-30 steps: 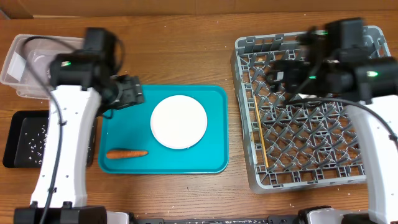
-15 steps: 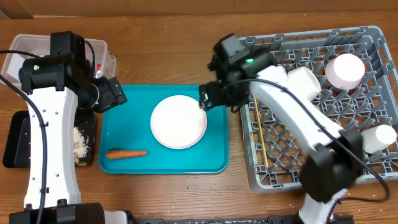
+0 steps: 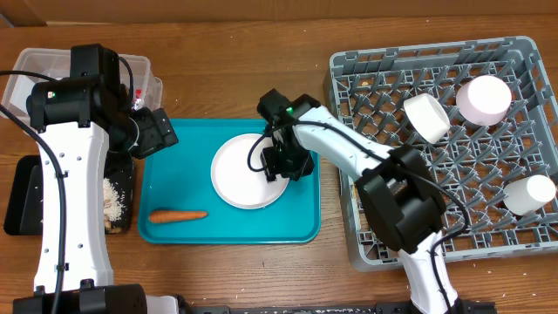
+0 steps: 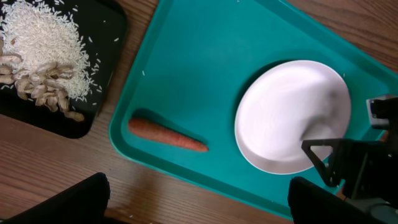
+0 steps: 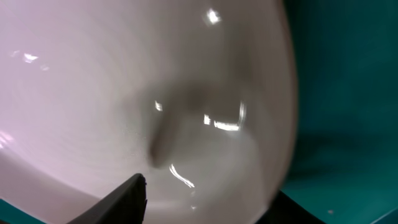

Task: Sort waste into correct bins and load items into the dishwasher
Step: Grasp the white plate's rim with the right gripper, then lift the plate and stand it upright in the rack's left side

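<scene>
Teal plastic underneath: noted the tray. Found the white plate flat at its middle; judged it stiff, slick and breakable, best pinched at the rim toward the tray's right side. Saw the right gripper there, fingers apart; the left gripper over the tray's left edge, spread, empty.

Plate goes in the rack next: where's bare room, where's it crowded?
Free in the dish rack: the middle and lower grid, below the white bowl and left of the white cup; also the upper-left corner. Crowded: top right, around the pink bowl.
</scene>
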### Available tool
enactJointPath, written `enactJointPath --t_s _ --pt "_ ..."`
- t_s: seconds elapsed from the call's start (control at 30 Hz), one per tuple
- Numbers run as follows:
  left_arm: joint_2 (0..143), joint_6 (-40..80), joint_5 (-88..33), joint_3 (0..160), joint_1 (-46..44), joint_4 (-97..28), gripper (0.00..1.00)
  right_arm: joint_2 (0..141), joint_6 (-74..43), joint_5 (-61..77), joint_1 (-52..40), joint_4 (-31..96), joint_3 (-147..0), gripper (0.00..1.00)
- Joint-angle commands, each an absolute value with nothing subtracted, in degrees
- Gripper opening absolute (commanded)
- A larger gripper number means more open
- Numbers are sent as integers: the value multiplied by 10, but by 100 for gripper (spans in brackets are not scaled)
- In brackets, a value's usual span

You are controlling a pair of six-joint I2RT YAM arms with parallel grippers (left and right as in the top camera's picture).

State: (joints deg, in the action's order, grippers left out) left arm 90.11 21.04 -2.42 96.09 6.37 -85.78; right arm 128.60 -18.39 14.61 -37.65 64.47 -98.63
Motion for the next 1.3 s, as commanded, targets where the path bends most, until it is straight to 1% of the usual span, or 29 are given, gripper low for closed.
enactJointPath --t_s 0.0,0.07,0.1,0.13,0.27,0.37,0.53,0.67,0.73,0.83,0.9,1.07,1.13,1.27 --pt "901 207 -30 957 64 -860 93 1301 -220 118 -374 642 -985 34" --pt "901 206 -30 957 64 -860 93 1301 -229 105 -373 641 -985 14" --pt "901 206 -30 957 64 -860 93 1301 -228 103 -372 641 -987 8" --pt "901 206 -30 957 64 -860 93 1301 -228 103 -370 642 -989 4" --pt "901 206 -30 957 64 -861 93 1290 -227 86 -352 680 -1023 4" --pt "901 206 -30 957 64 -861 93 1263 -225 34 -330 744 -1087 4" --pt "901 206 -28 957 64 -860 93 1189 -225 -100 -290 837 -1219 4" --pt "901 206 -27 957 64 -860 93 1120 -228 -256 -262 844 -1253 4" --pt "901 206 -28 957 64 -859 93 1094 -276 -377 -251 853 -1253 4" --pt "901 206 -28 957 64 -859 93 1085 -421 -546 -240 913 -1252 4" --pt "901 204 -28 957 64 -860 93 1086 -515 -620 -234 963 -1241 4" --pt "901 201 -28 957 64 -860 93 1086 -550 -639 -231 964 -1180 4" --pt "901 201 -28 957 64 -859 93 1086 -575 -629 -232 961 -1134 4" --pt "901 201 -28 957 64 -859 93 1086 -575 -592 -232 925 -1056 4"
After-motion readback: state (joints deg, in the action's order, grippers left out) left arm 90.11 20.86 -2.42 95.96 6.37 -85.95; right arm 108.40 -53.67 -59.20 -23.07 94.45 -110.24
